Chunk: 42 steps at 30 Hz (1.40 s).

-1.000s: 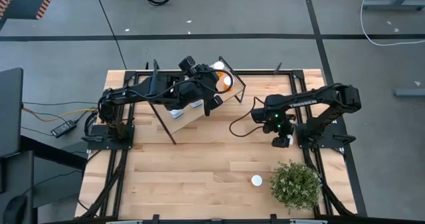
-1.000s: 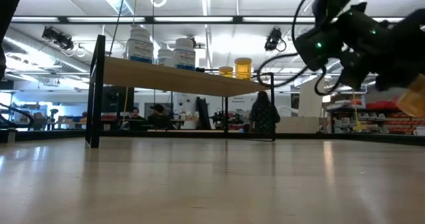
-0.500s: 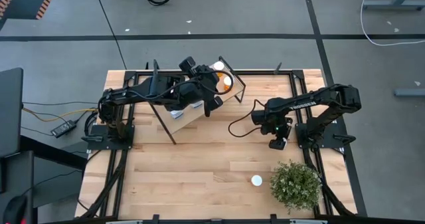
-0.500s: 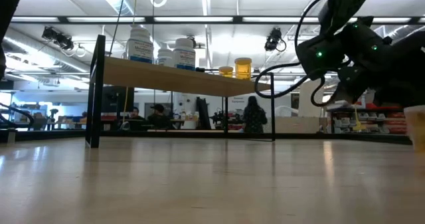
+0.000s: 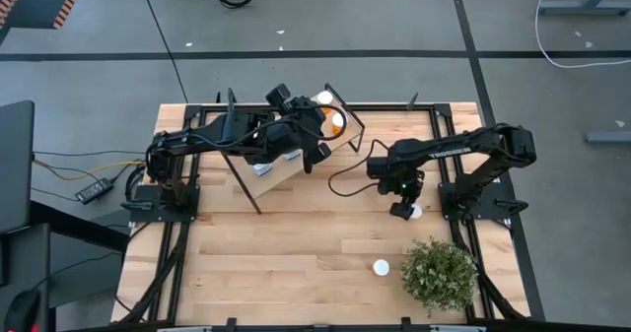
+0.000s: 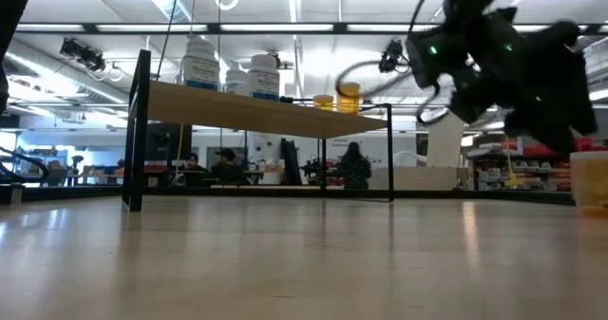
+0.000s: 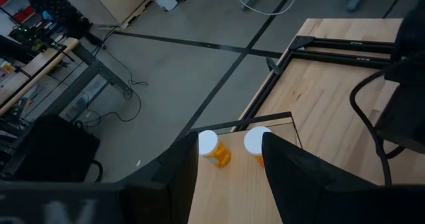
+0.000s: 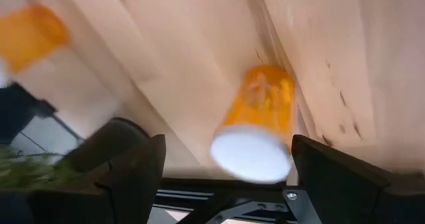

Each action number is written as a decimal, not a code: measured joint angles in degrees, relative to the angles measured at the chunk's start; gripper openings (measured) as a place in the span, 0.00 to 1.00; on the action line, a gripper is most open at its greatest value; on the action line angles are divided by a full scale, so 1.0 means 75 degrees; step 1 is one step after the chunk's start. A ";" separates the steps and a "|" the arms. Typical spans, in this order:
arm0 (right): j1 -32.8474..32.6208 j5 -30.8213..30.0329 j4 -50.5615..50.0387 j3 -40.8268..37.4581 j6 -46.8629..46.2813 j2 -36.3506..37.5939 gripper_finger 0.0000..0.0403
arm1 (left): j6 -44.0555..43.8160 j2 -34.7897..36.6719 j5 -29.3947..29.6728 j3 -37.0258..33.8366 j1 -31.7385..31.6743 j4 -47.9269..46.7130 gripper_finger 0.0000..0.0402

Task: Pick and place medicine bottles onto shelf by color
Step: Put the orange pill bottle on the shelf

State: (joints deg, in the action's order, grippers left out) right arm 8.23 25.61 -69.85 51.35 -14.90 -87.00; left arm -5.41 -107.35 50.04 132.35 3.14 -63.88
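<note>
Right jaws [image 8: 226, 177] spread wide around an orange bottle [image 8: 255, 121] at centre frame, not clamping; left jaws [image 7: 229, 174] apart above the shelf [image 5: 286, 169].

The only lettering that showed was on the right arm [image 5: 449, 151] in the high view: a short line of white capitals along its dark forearm, too small to be read with any certainty. In the low view, the white medicine bottles [image 6: 200, 62] standing on the shelf [image 6: 256, 111] carried blue and white labels, but no word or number on them could be made out. Nothing on the orange bottles [image 7: 214, 148], on the worktop [image 5: 296, 253], or in the room beyond it was legible.
</note>
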 joint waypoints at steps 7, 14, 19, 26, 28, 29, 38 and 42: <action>-0.0085 -0.0233 -0.1015 0.1578 0.0040 0.0002 0.83 | -0.0033 0.0000 0.0000 0.0000 0.0015 -0.0004 0.44; -0.0478 -0.1309 -0.1756 0.3003 -0.0006 0.0257 0.83 | -0.0210 0.0000 0.0000 0.0000 0.0097 -0.0106 0.43; -0.0915 -0.2197 -0.1748 0.2991 -0.0560 0.1158 0.78 | -0.0195 0.0000 0.0000 0.0000 0.0102 -0.0105 0.43; -0.1700 -0.3077 -0.1189 0.1472 -0.1289 0.2672 0.68 | -0.0198 0.0000 0.0000 0.0000 0.0079 -0.0093 0.44; -0.1868 -0.3065 -0.0956 0.0906 -0.1513 0.2964 0.69 | -0.0198 0.0000 0.0000 0.0000 0.0079 -0.0064 0.44; -0.1955 -0.3031 -0.0860 0.0637 -0.1611 0.3091 0.71 | -0.0198 0.0000 0.0000 0.0000 0.0079 -0.0047 0.44; -0.2528 -0.2952 0.0227 -0.0858 -0.2149 0.3316 0.90 | -0.0251 0.0000 -0.0117 0.0000 0.0099 -0.0040 0.43; -0.2675 -0.3054 0.0567 -0.1070 -0.2215 0.3316 0.98 | -0.0254 0.0000 -0.0164 0.0000 0.0099 -0.0041 0.43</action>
State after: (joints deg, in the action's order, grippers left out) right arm -11.84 2.70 -65.60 43.32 -31.51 -62.13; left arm -7.31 -107.35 48.81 132.35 3.88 -64.18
